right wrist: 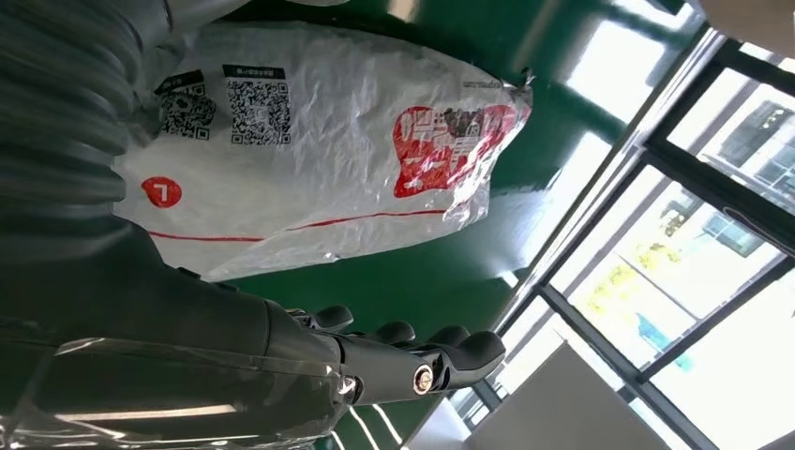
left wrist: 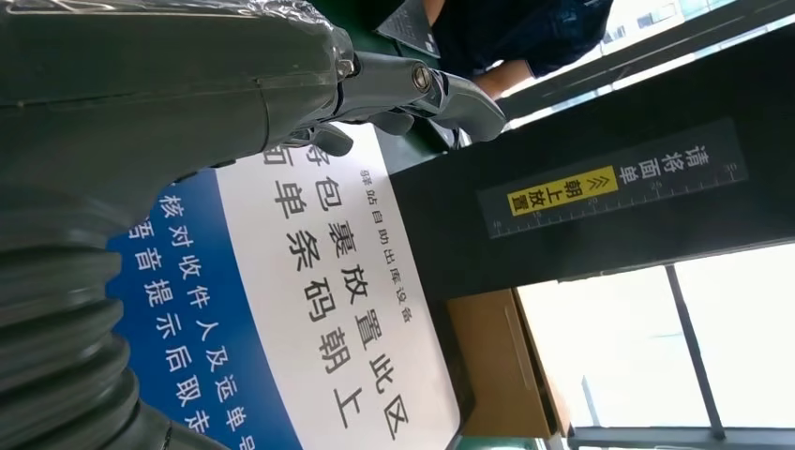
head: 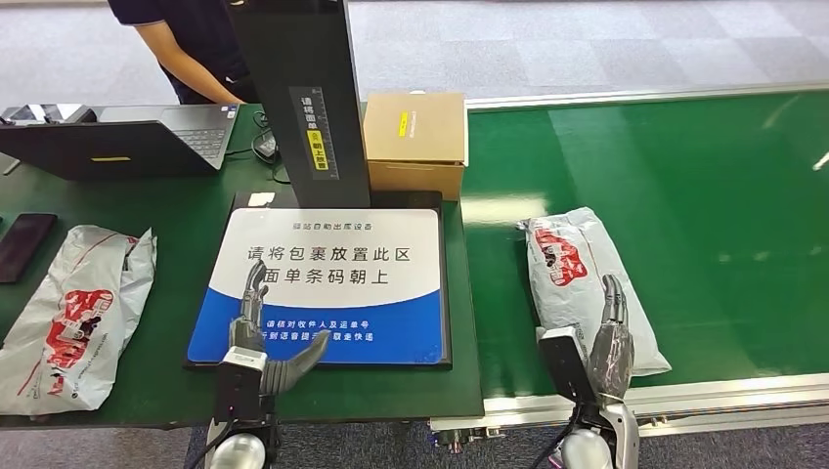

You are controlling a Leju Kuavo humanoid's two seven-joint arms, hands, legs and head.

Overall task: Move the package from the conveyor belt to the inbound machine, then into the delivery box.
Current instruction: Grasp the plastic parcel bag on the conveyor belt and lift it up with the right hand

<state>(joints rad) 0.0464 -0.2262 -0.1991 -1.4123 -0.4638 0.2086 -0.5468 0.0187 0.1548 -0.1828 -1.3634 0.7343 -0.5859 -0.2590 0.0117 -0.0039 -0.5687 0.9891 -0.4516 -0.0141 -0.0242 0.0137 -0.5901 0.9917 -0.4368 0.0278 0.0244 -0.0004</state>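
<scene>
White poly-bag package (head: 577, 274) lying flat on the green conveyor belt (head: 704, 225), lengthwise toward the robot, not yet lifted. Right hand (head: 611, 342) poised at the near end of the package, fingers (right wrist: 450, 347) held out fairly straight and gripping nothing; contact with the film cannot be told. Left hand (head: 256, 337) over the near edge of the inbound machine's blue-and-white scan pad (head: 332, 283), fingers spread and empty. Likely light and soft, judging by the crinkled, sagging film: liable to droop and fold if pinched at one end, and glossy enough to slip. Best taken across the fuller middle, fingers under one long edge and thumb over the top, rather than by the thin sealed end with the red print. Also on the green bench (head: 186, 215): a second similar bag (head: 73, 313) at far left, a laptop (head: 127, 142), a cardboard box (head: 415, 142) behind the pad, and a person (head: 191, 49) standing beyond.
</scene>
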